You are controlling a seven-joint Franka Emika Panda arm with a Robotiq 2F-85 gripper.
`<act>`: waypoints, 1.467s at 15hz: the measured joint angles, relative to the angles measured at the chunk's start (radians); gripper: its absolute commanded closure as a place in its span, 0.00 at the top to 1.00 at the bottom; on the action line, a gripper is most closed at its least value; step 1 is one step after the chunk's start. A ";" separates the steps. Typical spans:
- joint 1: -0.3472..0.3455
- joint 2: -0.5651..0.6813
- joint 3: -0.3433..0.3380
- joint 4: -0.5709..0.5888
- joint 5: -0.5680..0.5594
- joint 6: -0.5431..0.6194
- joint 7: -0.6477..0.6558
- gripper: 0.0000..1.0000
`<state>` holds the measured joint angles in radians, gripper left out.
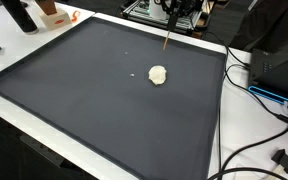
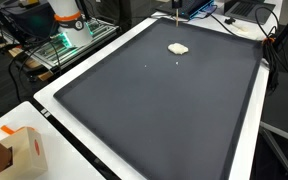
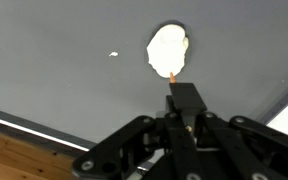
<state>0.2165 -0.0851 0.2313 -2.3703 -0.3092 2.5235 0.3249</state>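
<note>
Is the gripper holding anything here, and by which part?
Yes: the gripper holds a thin stick by its upper end; the free tip points down near the white lump on the dark mat.

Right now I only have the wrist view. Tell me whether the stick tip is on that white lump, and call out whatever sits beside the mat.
Observer: In an exterior view the stick held by the gripper ends short of the white lump, with mat showing between them. I cannot tell its height.
Operator: Give me the side hazards.
Observer: Loose black cables run along one edge of the mat, outside your frame.
Operator: Now the end away from the arm.
Observer: The mat stretches far beyond the lump, and a cardboard box sits off its corner there.
</note>
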 measured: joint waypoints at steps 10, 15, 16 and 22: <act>-0.006 0.129 -0.013 -0.007 0.134 0.087 -0.124 0.03; -0.014 0.185 -0.033 0.001 0.137 0.134 -0.163 0.03; -0.016 0.192 -0.034 0.004 0.140 0.143 -0.173 0.03; -0.020 0.225 -0.038 0.021 0.144 0.182 -0.201 0.03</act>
<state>0.1963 0.1402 0.1935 -2.3497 -0.1654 2.7060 0.1240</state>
